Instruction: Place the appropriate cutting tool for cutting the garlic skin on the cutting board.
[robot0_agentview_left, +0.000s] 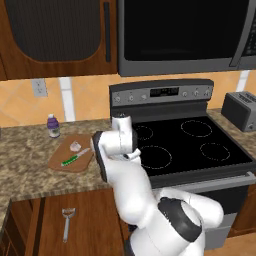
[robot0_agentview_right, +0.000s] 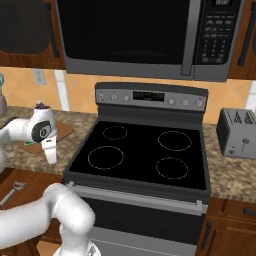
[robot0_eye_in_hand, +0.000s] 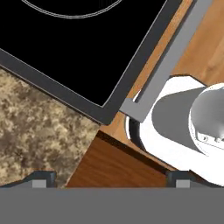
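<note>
The cutting board (robot0_agentview_left: 59, 161) lies on the granite counter left of the stove. On it rest the garlic (robot0_agentview_left: 75, 146) and the cutting tool (robot0_agentview_left: 75, 158), green handle toward the front left and blade toward the back right. My gripper (robot0_agentview_left: 134, 156) hangs to the right of the board, pointing down over the counter's front corner beside the stove. In the hand view the gripper (robot0_eye_in_hand: 109, 179) is open, its fingertips (robot0_eye_in_hand: 41, 177) far apart with nothing between them. From the right base view the gripper (robot0_agentview_right: 51, 156) hides part of the board (robot0_agentview_right: 64, 131).
A small white-capped purple bottle (robot0_agentview_left: 53, 125) stands behind the board. The black stove top (robot0_agentview_left: 190, 140) fills the middle, with a toaster (robot0_agentview_left: 240, 110) to its right. An all-grey forked utensil (robot0_agentview_left: 67, 222) lies low in front of the cabinets. The microwave (robot0_agentview_left: 185, 35) hangs above.
</note>
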